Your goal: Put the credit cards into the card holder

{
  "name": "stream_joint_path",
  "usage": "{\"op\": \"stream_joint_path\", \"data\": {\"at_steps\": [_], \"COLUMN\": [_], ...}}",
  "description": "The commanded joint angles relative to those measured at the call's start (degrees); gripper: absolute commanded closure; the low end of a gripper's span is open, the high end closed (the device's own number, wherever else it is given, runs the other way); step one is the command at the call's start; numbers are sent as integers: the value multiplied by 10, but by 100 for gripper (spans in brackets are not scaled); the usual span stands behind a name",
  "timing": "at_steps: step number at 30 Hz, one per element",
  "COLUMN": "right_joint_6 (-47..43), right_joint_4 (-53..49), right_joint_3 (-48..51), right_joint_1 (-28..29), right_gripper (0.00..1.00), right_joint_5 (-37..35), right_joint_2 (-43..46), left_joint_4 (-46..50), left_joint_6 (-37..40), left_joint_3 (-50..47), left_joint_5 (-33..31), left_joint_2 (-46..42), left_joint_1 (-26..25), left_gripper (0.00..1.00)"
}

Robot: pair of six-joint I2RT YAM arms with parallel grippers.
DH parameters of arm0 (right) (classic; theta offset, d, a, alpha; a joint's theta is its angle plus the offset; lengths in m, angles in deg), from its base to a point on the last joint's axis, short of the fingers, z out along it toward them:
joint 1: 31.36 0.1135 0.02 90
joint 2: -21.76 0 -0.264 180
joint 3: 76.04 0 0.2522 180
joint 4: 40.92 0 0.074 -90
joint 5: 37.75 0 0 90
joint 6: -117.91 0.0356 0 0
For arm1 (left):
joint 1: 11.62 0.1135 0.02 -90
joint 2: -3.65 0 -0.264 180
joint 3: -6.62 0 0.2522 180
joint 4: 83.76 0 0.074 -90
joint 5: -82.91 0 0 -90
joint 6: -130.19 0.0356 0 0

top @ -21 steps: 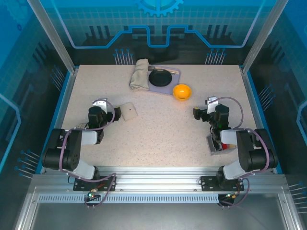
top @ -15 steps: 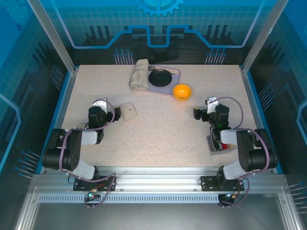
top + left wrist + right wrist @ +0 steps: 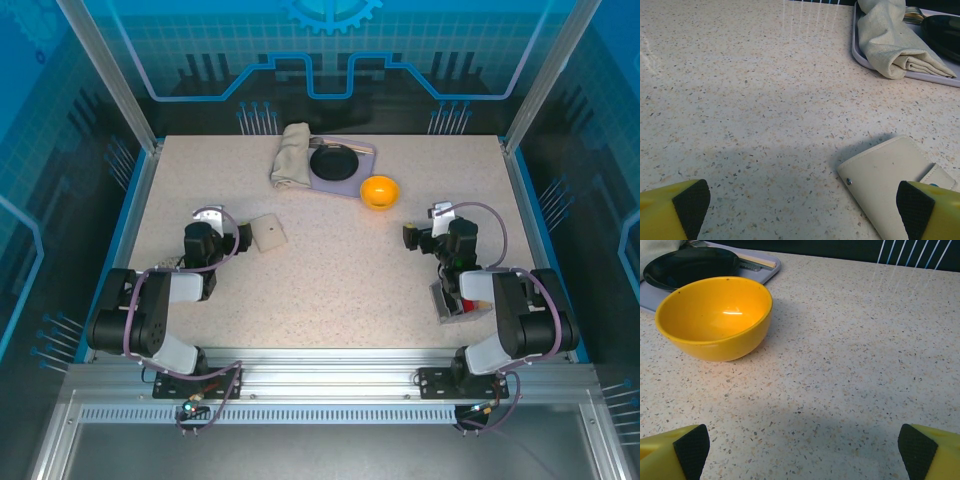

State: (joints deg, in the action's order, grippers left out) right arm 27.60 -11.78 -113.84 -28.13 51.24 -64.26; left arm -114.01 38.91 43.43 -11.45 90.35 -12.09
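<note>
1. Starting at the left, the left gripper (image 3: 801,207) is low over the speckled beige stone-look table (image 3: 330,270). Its two yellow fingers with black pads (image 3: 690,202) stand wide apart, and nothing is between them.
2. Just to the right of this gripper lies the small flat cream leather-like card holder (image 3: 268,233). It is folded shut, with the cream side up. In the left wrist view the card holder (image 3: 890,192) shows a tiny dark dot near its corner. The right finger stands over its near edge, and I cannot tell if they touch.
3. Further back there is a folded beige cloth napkin (image 3: 291,157). It lies on the left part of a flat pale lilac plastic tray (image 3: 352,187), and a round black plate (image 3: 335,160) lies beside it on the same tray.
4. A round yellow plastic bowl (image 3: 380,191) stands upright on the table, touching the tray's right corner.
5. The right gripper (image 3: 801,447) is near this bowl. Its fingers are also spread wide, and they hold nothing.
6. A small grey open box (image 3: 447,300) sits at the right, partly under the right arm. The credit cards (image 3: 468,299) stand in it, and I can see a red edge and a tan piece beside it.
</note>
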Motion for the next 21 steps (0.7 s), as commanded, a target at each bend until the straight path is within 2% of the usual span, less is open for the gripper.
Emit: {"op": "stream_joint_path", "data": {"at_steps": [1, 5, 7, 10, 13, 14, 16, 17, 19, 21], "right_joint_6": [-12, -18, -15, 16, 77, 116, 223, 228, 241, 250], "right_joint_4": [8, 8, -24, -210, -369, -401, -498, -517, -508, -507], "right_joint_3": [-3, 7, -2, -67, -133, -150, -191, -203, -209, -219], "right_joint_1": [3, 8, 7, 8, 4, 1, -6, -11, -6, 23], "right_gripper": [0, 0, 0, 0, 0, 0, 0, 0, 6, 11], "right_joint_5": [-4, -7, -6, -3, 27, 48, 65, 114, 235, 266], "right_joint_2": [1, 24, 53, 120, 172, 182, 187, 182, 167, 151], "left_joint_4": [-19, -9, 92, 238, 408, 439, 459, 462, 462, 477], "left_joint_6": [17, 16, -18, -73, -204, -214, -236, -242, -250, -259], "left_joint_3": [-2, -21, 3, 34, 86, 98, 106, 112, 137, 175], "left_joint_5": [18, -2, -31, -25, -88, -68, 16, 58, 170, 215], "left_joint_2": [-4, -58, -117, -196, -250, -258, -262, -253, -208, -145], "left_joint_1": [-1, -8, -2, 10, 13, 16, 17, 17, 15, 1], "left_gripper": [1, 1, 1, 1, 1, 1, 1, 1, 1, 4]}}
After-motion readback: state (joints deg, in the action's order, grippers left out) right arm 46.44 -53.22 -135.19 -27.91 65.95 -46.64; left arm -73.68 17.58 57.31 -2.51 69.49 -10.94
